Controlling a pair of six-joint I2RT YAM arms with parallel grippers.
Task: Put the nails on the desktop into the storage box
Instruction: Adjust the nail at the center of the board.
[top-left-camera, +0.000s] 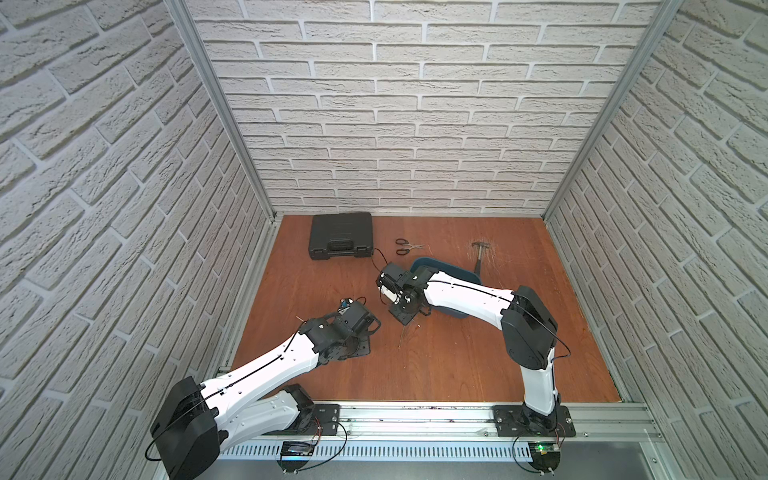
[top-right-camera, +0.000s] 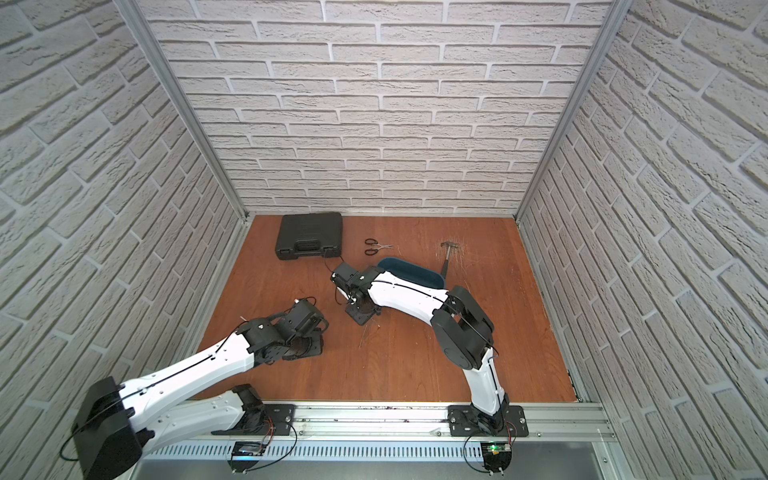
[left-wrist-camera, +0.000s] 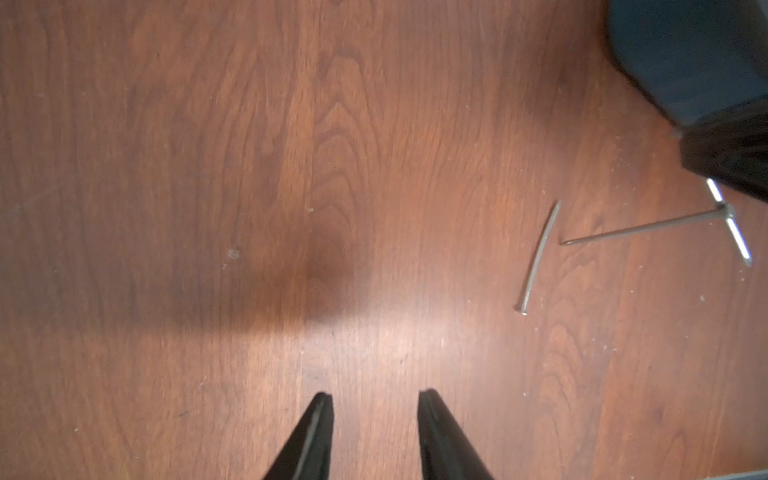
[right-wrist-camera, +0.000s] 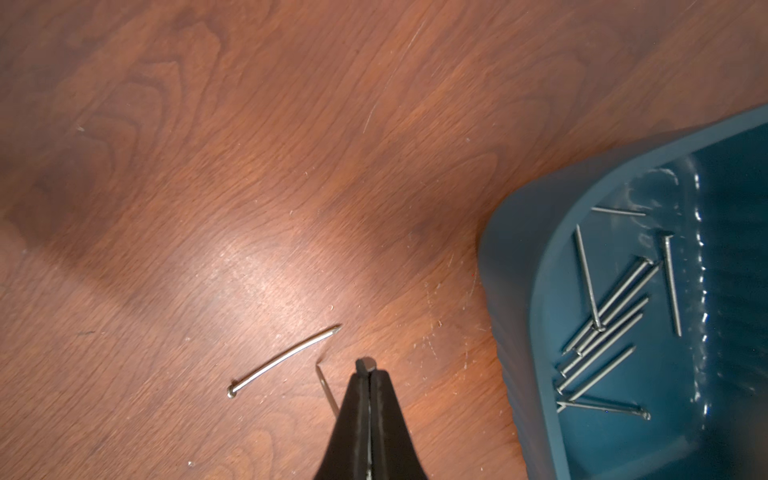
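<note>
Just left of the storage box (right-wrist-camera: 515, 291), we log: right fingers (right-wrist-camera: 357, 403) clamped on one nail (right-wrist-camera: 365, 365); left fingers (left-wrist-camera: 440, 432) parted, empty; two loose nails (right-wrist-camera: 282, 359) on worktop (right-wrist-camera: 208, 166).

Storage box (top-left-camera: 440, 262) mostly behind the right arm (top-left-camera: 457, 297); its far end beyond the right-wrist frame edge.

Reddish-brown wood-grain desktop (top-left-camera: 457, 365) with pale scratches; teal-blue storage box (right-wrist-camera: 511, 291); silvery-grey nails (right-wrist-camera: 600, 322); black case (top-left-camera: 340, 232) far left; black-handled scissors (top-left-camera: 409, 247); white brick-pattern walls (top-left-camera: 395, 104) all round.
</note>
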